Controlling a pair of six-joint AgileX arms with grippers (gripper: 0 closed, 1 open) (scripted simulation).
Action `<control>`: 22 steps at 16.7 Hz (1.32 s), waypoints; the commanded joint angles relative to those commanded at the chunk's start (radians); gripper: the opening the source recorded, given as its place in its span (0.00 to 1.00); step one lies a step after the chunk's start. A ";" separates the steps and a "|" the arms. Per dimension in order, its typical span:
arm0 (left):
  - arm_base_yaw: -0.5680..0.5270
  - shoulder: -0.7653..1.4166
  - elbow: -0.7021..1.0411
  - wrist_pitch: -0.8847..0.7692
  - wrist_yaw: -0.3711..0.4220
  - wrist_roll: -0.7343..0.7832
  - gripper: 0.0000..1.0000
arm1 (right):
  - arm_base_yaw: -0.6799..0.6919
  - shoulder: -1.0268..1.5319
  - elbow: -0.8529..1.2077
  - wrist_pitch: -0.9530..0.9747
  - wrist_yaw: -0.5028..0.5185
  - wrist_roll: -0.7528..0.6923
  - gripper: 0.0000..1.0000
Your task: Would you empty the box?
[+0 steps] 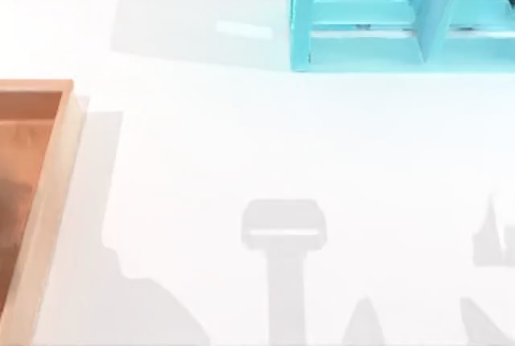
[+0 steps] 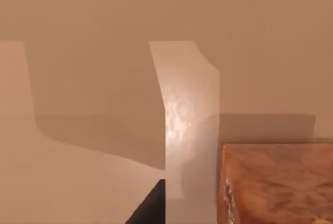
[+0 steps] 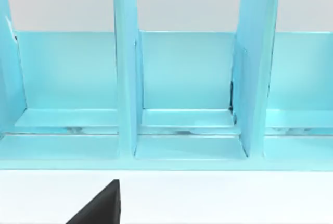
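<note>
The box (image 1: 58, 177) lies at the table's left edge, cut off by the top view's border. It has light tan rim walls and a reddish-brown floor (image 1: 24, 153); nothing recognisable lies on the part of the floor that shows. A wooden corner of the box (image 2: 276, 182) appears close up in the left wrist view, beside a dark wedge of my left gripper (image 2: 152, 208). In the right wrist view a black wedge of my right gripper (image 3: 101, 206) hangs over the white table, facing the shelf.
A turquoise-blue compartmented shelf unit (image 1: 370, 16) stands at the table's far right; its open bays (image 3: 182, 78) hold nothing that I can see. Arm shadows (image 1: 283, 233) fall on the white tabletop towards the near edge.
</note>
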 joint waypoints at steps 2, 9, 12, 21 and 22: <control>0.000 0.000 0.000 0.000 0.000 0.000 0.40 | 0.000 0.000 0.000 0.000 0.000 0.000 1.00; 0.000 0.000 0.000 0.000 0.000 0.000 0.00 | 0.000 0.000 0.000 0.000 0.000 0.000 1.00; 0.000 0.000 0.000 0.000 0.000 0.000 0.00 | 0.000 0.000 0.000 0.000 0.000 0.000 1.00; -0.049 -0.091 0.106 -0.068 -0.008 -0.031 0.00 | 0.000 0.000 0.000 0.000 0.000 0.000 1.00; -0.058 -0.119 0.149 -0.099 -0.017 -0.042 0.00 | 0.000 0.000 0.000 0.000 0.000 0.000 1.00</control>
